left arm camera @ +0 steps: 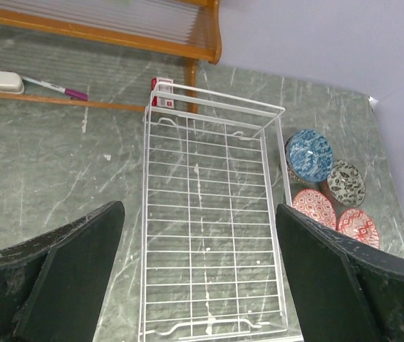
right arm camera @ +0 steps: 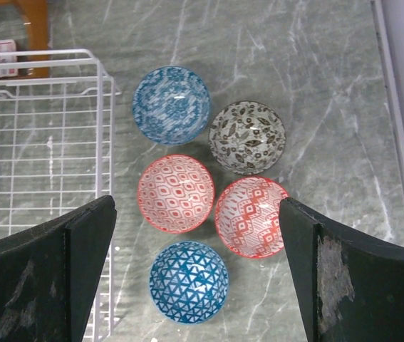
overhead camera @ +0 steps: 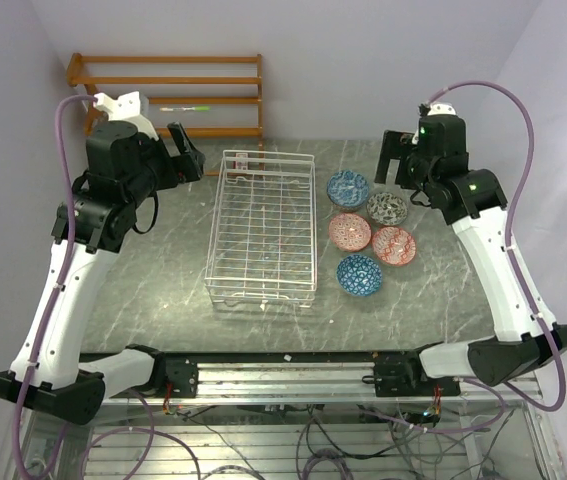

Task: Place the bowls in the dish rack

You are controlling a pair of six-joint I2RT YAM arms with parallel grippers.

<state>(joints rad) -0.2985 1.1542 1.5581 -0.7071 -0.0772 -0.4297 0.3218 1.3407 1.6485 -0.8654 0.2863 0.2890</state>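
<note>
Right wrist view: my right claw (right arm camera: 198, 263) hangs wide open and empty over five bowls (right arm camera: 176, 193), clustered on the desk (right arm camera: 330, 85) just beside the dish rack (right arm camera: 102, 121), which holds none yet. Left claw (left arm camera: 200, 278), also open, hovers above the rack. Best bet imo: drop on the nearest blue bowl (right arm camera: 189, 282), pinch one rim edge, w/o nudging its close-packed neighbours.

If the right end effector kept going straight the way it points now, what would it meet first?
The right end effector, open, points downward. Its line falls about between the diamond-patterned red bowl and the zigzag red bowl, so likely one of those first; depth is unclear.
</note>
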